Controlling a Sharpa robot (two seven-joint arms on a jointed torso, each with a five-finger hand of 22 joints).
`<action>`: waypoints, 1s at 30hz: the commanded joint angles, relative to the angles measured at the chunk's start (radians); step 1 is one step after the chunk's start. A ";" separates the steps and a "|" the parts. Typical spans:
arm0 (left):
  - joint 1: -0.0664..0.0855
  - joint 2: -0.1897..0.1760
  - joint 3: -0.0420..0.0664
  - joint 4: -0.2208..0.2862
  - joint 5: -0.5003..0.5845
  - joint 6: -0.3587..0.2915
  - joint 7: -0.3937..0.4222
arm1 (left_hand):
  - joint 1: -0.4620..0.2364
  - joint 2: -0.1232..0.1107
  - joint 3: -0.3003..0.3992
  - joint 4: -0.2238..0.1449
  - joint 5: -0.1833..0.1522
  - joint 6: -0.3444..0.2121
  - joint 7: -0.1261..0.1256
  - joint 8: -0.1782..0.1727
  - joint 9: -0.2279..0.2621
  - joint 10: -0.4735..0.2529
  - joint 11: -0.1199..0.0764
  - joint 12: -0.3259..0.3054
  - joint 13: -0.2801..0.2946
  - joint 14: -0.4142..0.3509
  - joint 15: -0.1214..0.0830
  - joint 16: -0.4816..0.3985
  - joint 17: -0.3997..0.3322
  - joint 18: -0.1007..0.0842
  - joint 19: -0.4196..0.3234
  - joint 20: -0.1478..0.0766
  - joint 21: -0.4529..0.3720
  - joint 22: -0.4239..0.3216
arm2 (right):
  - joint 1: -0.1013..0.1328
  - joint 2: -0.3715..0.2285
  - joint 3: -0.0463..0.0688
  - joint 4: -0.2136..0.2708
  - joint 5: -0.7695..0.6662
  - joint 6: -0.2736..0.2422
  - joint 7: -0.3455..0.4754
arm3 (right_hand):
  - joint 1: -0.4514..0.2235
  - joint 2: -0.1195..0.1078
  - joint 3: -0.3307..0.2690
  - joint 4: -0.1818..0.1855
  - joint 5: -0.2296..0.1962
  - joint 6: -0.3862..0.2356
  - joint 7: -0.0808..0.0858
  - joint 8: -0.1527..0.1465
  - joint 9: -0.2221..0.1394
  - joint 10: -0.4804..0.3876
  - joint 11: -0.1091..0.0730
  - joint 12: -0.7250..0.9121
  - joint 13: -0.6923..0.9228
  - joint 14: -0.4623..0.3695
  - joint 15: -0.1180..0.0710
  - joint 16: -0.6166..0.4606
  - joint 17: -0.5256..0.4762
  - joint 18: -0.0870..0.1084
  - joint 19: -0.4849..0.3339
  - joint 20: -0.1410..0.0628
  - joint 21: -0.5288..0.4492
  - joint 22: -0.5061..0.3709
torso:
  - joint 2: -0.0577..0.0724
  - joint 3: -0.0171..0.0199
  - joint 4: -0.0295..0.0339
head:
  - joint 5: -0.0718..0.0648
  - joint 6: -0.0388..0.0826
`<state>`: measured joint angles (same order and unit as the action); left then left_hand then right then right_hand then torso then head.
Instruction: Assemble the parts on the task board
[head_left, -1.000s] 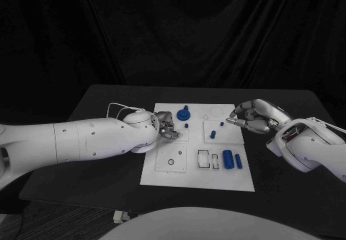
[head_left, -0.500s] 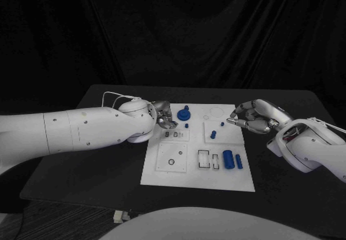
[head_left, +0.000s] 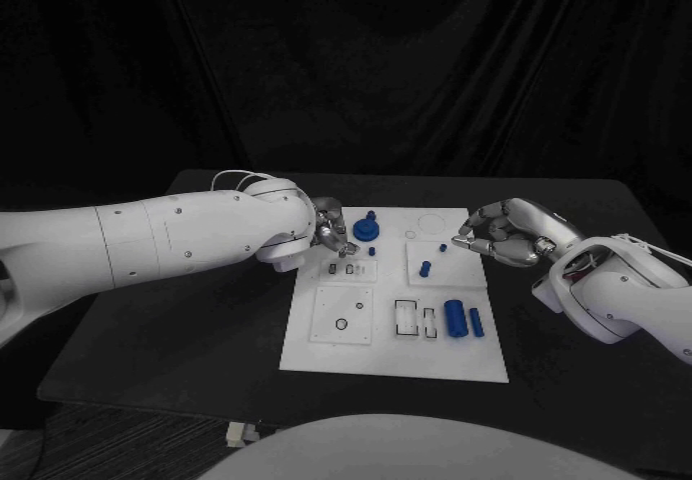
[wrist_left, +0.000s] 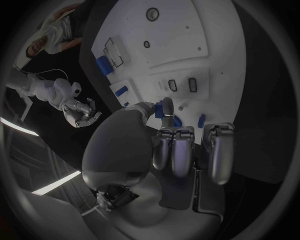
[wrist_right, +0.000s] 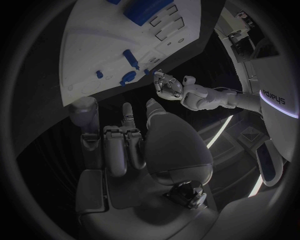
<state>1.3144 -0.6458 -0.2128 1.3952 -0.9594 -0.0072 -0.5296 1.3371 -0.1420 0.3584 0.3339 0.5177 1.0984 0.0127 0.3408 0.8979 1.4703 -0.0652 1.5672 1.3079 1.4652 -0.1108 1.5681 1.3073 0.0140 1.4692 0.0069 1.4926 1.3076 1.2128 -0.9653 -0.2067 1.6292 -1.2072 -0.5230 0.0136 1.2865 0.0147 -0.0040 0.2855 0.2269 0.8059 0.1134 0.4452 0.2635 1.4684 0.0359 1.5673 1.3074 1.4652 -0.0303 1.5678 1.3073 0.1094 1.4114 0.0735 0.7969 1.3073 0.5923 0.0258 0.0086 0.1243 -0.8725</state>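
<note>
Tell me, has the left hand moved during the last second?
Yes. The left hand went toward the far end of the task board, close to the blue round part.

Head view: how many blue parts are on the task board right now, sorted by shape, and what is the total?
Round blue part with a stem: 1
Thick blue cylinder: 1
Thin blue bar: 1
Small blue pegs: 3
Total: 6
</note>
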 joint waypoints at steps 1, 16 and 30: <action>0.004 0.015 0.001 -0.021 0.133 0.132 -0.036 | 0.003 0.011 0.158 -0.106 -0.001 -0.006 0.000 0.006 0.002 0.099 0.005 0.000 0.261 0.106 0.005 0.003 0.263 0.007 0.054 0.001 -0.003 0.232 | -0.002 -0.001 0.001 0.001 -0.002 0.008 -0.022 | 0.009 0.000 -0.002 -0.006 0.004 -0.004 0.000 0.005 0.001 0.102 0.000 0.004 0.263 0.106 -0.002 0.003 0.263 0.014 -0.005 -0.001 -0.003 0.097 | 0.001 0.0004 -0.0003 | 0.000 0.000; 0.005 0.083 0.001 -0.110 0.163 0.209 -0.120 | -0.006 0.017 0.160 -0.112 -0.006 -0.013 0.002 0.008 0.004 0.095 0.007 -0.008 0.256 0.106 0.007 0.003 0.263 0.008 0.050 0.002 -0.010 0.230 | -0.002 0.002 0.001 0.002 -0.002 0.014 -0.023 | 0.010 0.001 -0.002 -0.007 0.007 -0.005 0.000 0.006 0.001 0.102 0.000 0.004 0.263 0.106 -0.002 0.003 0.263 0.014 -0.005 -0.001 -0.005 0.096 | 0.001 0.0002 0.0004 | 0.003 0.000; 0.005 0.097 0.001 -0.129 0.111 0.199 -0.163 | -0.010 0.020 0.161 -0.115 -0.006 -0.017 0.002 0.007 0.005 0.094 0.008 -0.011 0.254 0.106 0.007 0.003 0.263 0.008 0.051 0.002 -0.009 0.230 | -0.003 0.001 0.001 0.004 -0.002 0.015 -0.025 | 0.010 0.001 -0.002 -0.007 0.007 -0.005 0.000 0.006 0.001 0.102 0.000 0.004 0.263 0.106 -0.002 0.003 0.263 0.014 -0.005 -0.001 -0.005 0.096 | 0.001 0.0003 0.0001 | 0.009 0.000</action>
<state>1.3165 -0.5502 -0.2130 1.2615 -0.8212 0.1846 -0.6713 1.3286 -0.1333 0.3719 0.3337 0.5045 1.0823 0.0216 0.3455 0.9034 1.4705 -0.0616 1.5594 1.3078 1.4652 -0.1106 1.5681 1.3073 0.0141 1.4693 0.0069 1.4864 1.3074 1.2127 -0.9637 -0.2067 1.6304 -1.2072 -0.5132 0.0069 1.2874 0.0156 -0.0040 0.2855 0.2316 0.8055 0.1130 0.4451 0.2641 1.4684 0.0359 1.5673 1.3080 1.4652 -0.0303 1.5678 1.3073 0.1094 1.4114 0.0736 0.7969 1.3078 0.5935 0.0258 0.0087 0.1316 -0.8725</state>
